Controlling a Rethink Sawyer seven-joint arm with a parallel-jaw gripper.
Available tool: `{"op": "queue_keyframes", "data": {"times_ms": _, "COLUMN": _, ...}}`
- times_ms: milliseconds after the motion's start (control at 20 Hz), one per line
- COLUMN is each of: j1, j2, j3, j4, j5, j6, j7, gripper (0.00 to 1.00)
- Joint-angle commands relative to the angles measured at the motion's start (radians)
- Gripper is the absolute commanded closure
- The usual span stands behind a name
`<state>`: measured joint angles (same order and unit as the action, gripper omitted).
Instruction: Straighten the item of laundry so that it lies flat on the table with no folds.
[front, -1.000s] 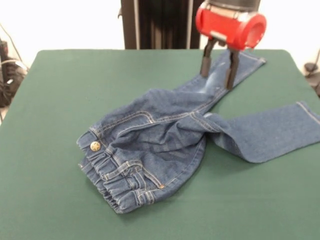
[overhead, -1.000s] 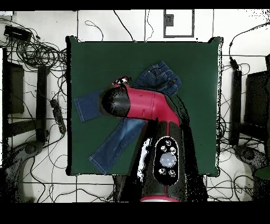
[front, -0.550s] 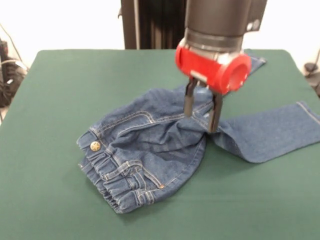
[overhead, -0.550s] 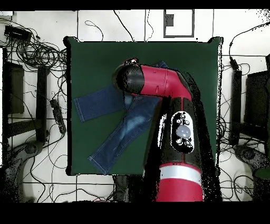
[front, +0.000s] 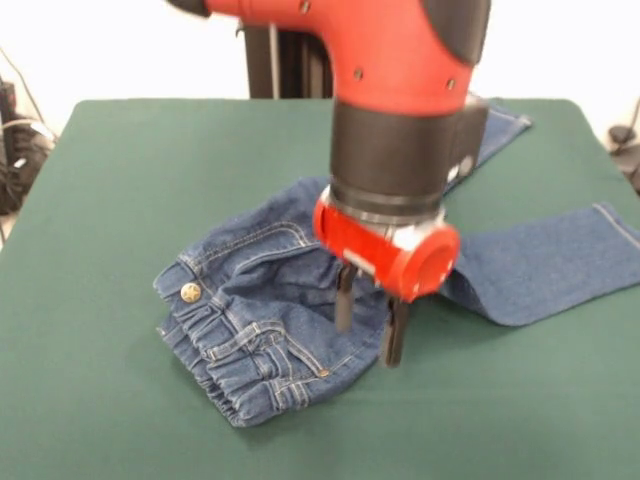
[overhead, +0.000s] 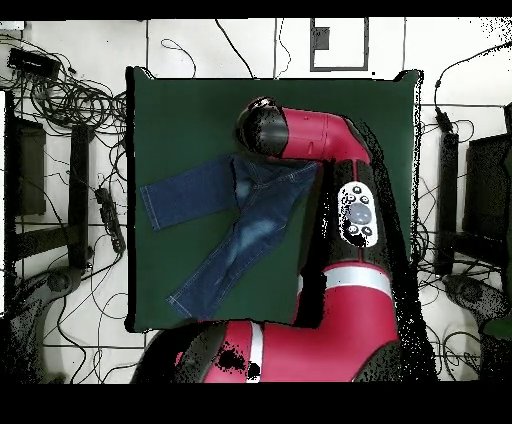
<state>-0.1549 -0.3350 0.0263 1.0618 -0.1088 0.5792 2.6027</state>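
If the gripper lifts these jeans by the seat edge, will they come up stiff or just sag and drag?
Probably sag: the jeans already lie crumpled with soft folds near the elastic waistband, so they look floppy. The legs would likely trail across the table rather than lift clear. The open gripper may catch only one layer.

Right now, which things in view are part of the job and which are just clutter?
Part of the job:
- jeans, bunched at the waist, legs splayed apart
- green table they lie on
- gripper, open, fingers down at the jeans' hip edge

Just lying about:
- cables on the floor beside the table
- black stands at the table's sides
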Motion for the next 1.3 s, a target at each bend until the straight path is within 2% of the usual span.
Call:
{"op": "queue_keyframes", "data": {"times_ms": 50, "j1": -0.033, "j2": 0.131, "j3": 0.191, "j4": -0.116, "j5": -0.079, "j6": 0.086, "j7": -0.340, "gripper": 0.00}}
{"op": "queue_keyframes", "data": {"times_ms": 600, "j1": -0.093, "j2": 0.202, "j3": 0.267, "j4": -0.223, "j5": -0.174, "j6": 0.121, "j7": -0.407, "gripper": 0.00}}
{"op": "queue_keyframes", "data": {"times_ms": 850, "j1": -0.096, "j2": 0.186, "j3": 0.272, "j4": -0.224, "j5": -0.192, "j6": 0.133, "j7": -0.406, "gripper": 0.00}}
{"op": "queue_keyframes", "data": {"times_ms": 1050, "j1": -0.099, "j2": 0.139, "j3": 0.269, "j4": -0.181, "j5": -0.202, "j6": 0.144, "j7": -0.398, "gripper": 0.00}}
{"op": "queue_keyframes", "data": {"times_ms": 1300, "j1": -0.101, "j2": 0.004, "j3": 0.257, "j4": -0.102, "j5": -0.177, "j6": 0.231, "j7": -0.413, "gripper": 0.00}}
